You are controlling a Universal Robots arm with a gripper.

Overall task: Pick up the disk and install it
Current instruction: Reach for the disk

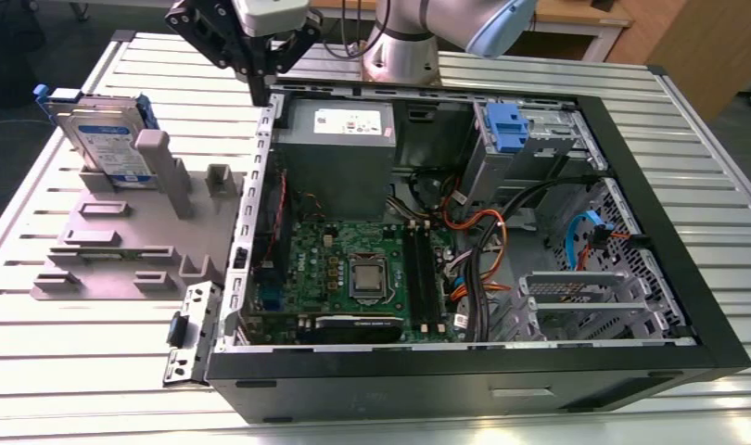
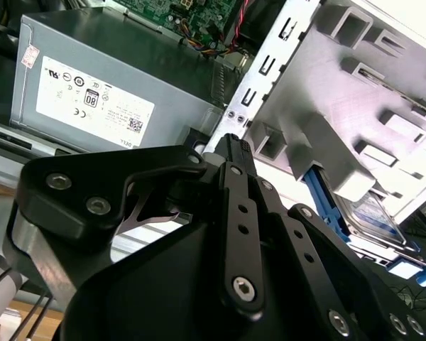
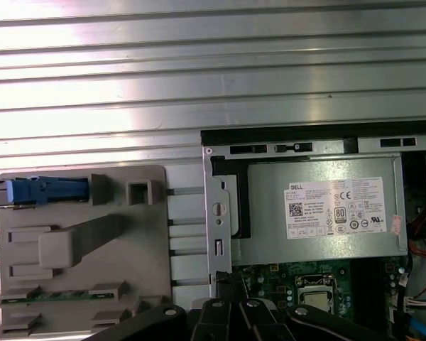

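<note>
The disk [image 1: 108, 139] stands on edge in a grey holder [image 1: 104, 243] on the exterior view's left, silver with a white-and-blue label and a blue frame. In the first wrist view its blue top edge [image 3: 46, 190] shows; in the second wrist view the disk [image 2: 373, 213] leans behind the holder's grey posts. My gripper [image 1: 261, 74] hangs shut and holding nothing above the back corner of the open computer case [image 1: 672, 232], to the right of the disk and well clear of it. Its black links show in both wrist views [image 2: 231, 145] [image 3: 231, 307].
Inside the case are a grey power-supply box [image 1: 338, 130], a motherboard [image 1: 363, 269], loose cables [image 1: 487, 241], and a metal drive bay with a small blue bracket [image 1: 505, 125] at the back right. The ribbed metal table [image 1: 91, 371] runs all around.
</note>
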